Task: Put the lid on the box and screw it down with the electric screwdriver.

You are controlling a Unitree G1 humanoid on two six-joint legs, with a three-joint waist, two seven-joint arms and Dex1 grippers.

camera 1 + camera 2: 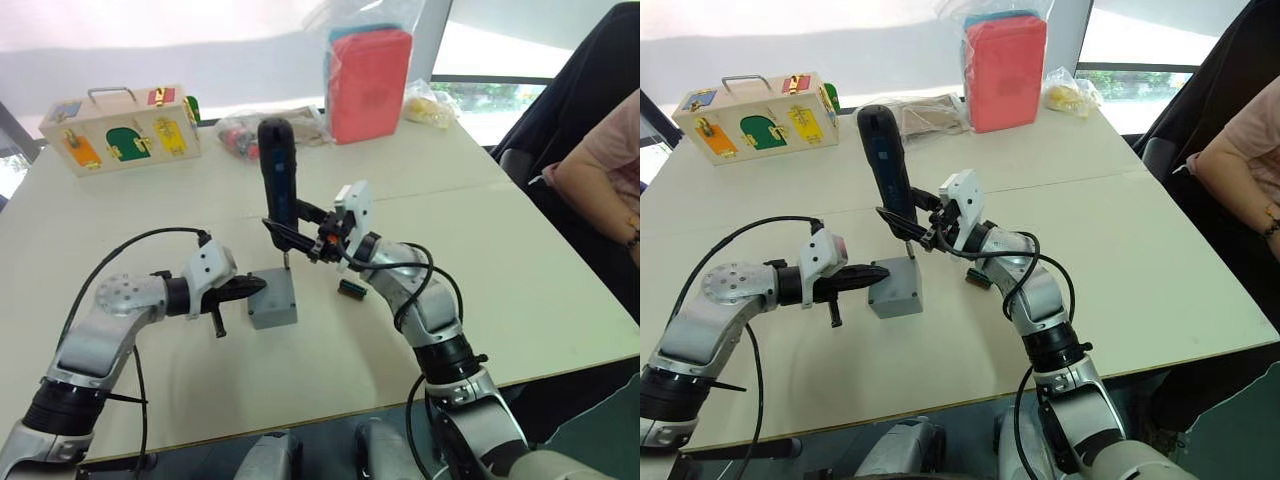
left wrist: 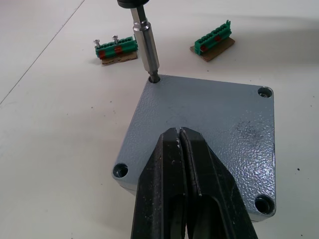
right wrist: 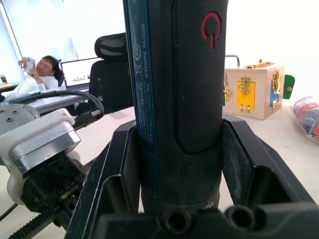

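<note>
The grey lid (image 2: 224, 114) sits on the small grey box (image 1: 272, 305) at the middle of the table. Open screw holes show at three of its corners. My left gripper (image 2: 179, 133) is shut, and its fingertips lie on or just above the lid's top from the left side. My right gripper (image 1: 296, 236) is shut on the black electric screwdriver (image 1: 277, 165), which stands nearly upright. The metal bit (image 2: 146, 45) is set into the lid's far corner hole. In the right wrist view the screwdriver (image 3: 184, 99) sits between both fingers.
Two green terminal blocks (image 2: 115, 48) (image 2: 213, 42) lie just right of the box. At the back stand a wooden box with coloured doors (image 1: 120, 130) and a red-pink case in a bag (image 1: 368, 80). A person (image 1: 600, 160) sits at the table's right edge.
</note>
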